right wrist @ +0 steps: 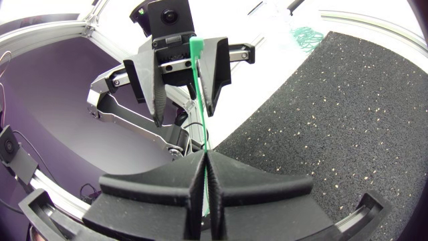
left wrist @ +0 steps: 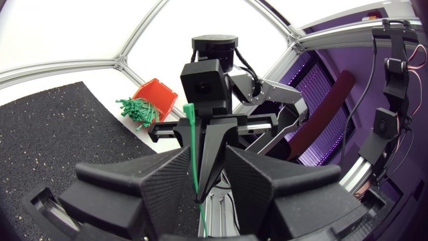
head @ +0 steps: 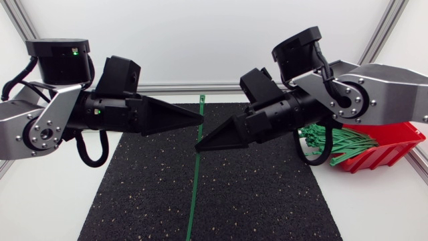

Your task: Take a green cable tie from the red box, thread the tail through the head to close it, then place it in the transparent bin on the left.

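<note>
Green cable tie (head: 194, 194) clamped by right tool (head: 198, 147), left tool (head: 200, 119) spread apart around it, red box (head: 394, 144) at surface's right edge.

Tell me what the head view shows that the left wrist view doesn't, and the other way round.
Only the head view shows the green cable tie running long past the right arm's fingers over the black mat. Only the left wrist view shows the tie passing between the left arm's fingers, which stand apart. Both show the red box with its spare ties.
</note>
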You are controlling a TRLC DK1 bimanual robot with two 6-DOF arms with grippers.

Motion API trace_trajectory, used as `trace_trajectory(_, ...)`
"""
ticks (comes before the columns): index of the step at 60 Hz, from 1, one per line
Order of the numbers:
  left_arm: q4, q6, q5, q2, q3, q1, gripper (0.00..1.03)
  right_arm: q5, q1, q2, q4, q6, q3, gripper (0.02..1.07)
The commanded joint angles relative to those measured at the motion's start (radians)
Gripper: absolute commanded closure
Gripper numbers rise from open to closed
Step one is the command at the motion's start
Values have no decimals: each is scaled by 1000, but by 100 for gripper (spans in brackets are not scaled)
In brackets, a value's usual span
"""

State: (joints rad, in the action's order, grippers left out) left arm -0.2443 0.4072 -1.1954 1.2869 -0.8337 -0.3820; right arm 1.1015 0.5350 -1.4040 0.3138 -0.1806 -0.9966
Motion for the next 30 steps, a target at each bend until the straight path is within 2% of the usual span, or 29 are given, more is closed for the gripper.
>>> trace_trajectory(1,-15,-15,5,8,-33,0,70,4,0,10,-5,-19,39,101)
trace_trajectory(15,-20,-13,16,9,-45,3,70,4,3,20,-5,-19,50,101)
trace_trajectory(21,-21,-15,25,14,-48,-1,77,4,5,22,-5,-19,49,101)
trace_trajectory(30,-30,-15,36,22,-31,-17,77,4,5,28,-5,-19,47,101)
